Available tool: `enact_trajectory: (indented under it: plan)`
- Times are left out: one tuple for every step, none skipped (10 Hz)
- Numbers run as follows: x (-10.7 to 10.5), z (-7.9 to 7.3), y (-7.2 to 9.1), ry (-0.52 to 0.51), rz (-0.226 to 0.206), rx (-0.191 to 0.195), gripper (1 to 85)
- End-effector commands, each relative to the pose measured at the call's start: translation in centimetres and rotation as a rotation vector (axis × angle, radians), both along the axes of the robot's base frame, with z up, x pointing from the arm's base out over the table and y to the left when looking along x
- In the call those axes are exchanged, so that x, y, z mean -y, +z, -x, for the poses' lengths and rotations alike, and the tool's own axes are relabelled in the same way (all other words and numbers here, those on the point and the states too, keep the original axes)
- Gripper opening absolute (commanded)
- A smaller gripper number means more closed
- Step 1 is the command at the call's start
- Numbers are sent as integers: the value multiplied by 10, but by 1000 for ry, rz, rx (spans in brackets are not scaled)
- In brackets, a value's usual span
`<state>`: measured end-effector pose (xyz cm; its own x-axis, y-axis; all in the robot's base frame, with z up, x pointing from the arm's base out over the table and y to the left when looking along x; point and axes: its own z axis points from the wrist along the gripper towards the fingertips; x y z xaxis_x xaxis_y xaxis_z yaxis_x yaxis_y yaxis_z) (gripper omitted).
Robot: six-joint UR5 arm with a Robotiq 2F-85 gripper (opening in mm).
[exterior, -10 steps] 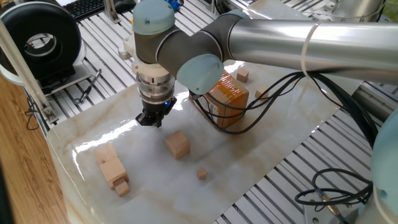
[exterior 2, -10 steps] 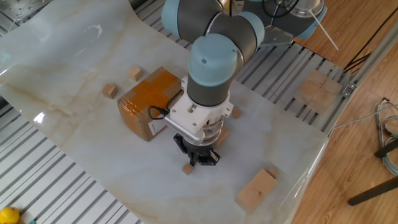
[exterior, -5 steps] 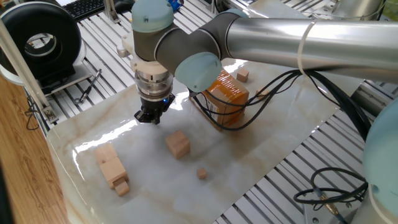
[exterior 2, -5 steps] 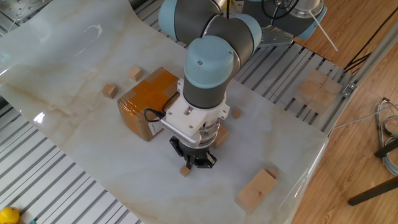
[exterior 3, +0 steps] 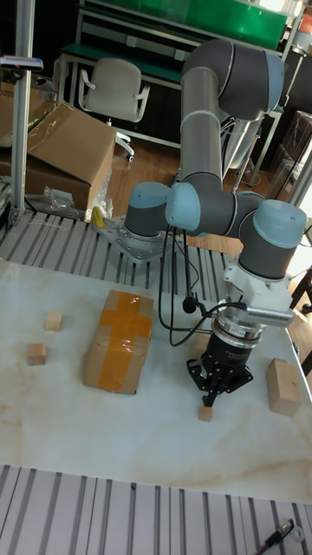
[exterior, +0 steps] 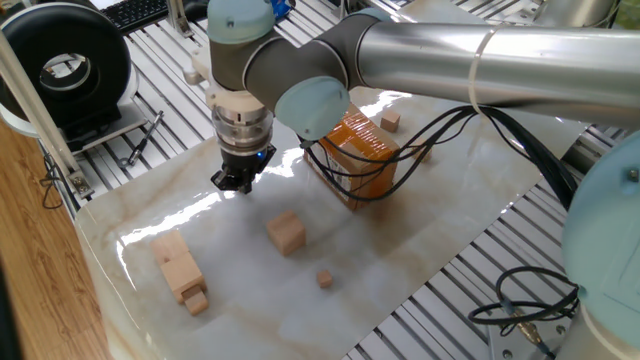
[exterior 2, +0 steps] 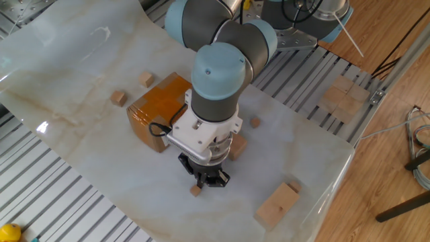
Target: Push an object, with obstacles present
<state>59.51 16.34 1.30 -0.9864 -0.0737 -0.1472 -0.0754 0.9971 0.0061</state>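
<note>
Claw [exterior 3: 209,401] closed, empty, tip touching tiny cube [exterior 3: 205,414].

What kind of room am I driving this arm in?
Probably a robotics lab or workshop: grey slatted aluminium workbench, black keyboard behind it, white office chair and large open cardboard carton on the floor.

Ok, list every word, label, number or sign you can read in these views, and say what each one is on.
No text reads clearly in any view.
Cardboard box: a white label on its side, print too small and blurred to read.
Keyboard at the top edge of one fixed view: key legends too small to read.
Robot arm, claw and wood cubes: no readable markings.
</note>
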Motion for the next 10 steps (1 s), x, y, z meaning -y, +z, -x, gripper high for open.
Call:
enact_trajectory:
  plan:
    - [-4,-5,4,5,-27,15,13]
    - [-4,-4,3,11,-28,12,13]
    - [-9,-2,3,16,-46,5,13]
    - [-11,-1,3,16,-53,0,13]
    - [-9,1,3,10,-48,-6,13]
    - [-6,1,3,4,-35,-7,13]
    - [-4,0,3,1,-30,-4,13]
    - [-5,-1,3,-1,-33,-1,13]
    - [-1,-1,3,-2,-19,1,13]
    - [-2,-1,3,-5,-23,1,13]
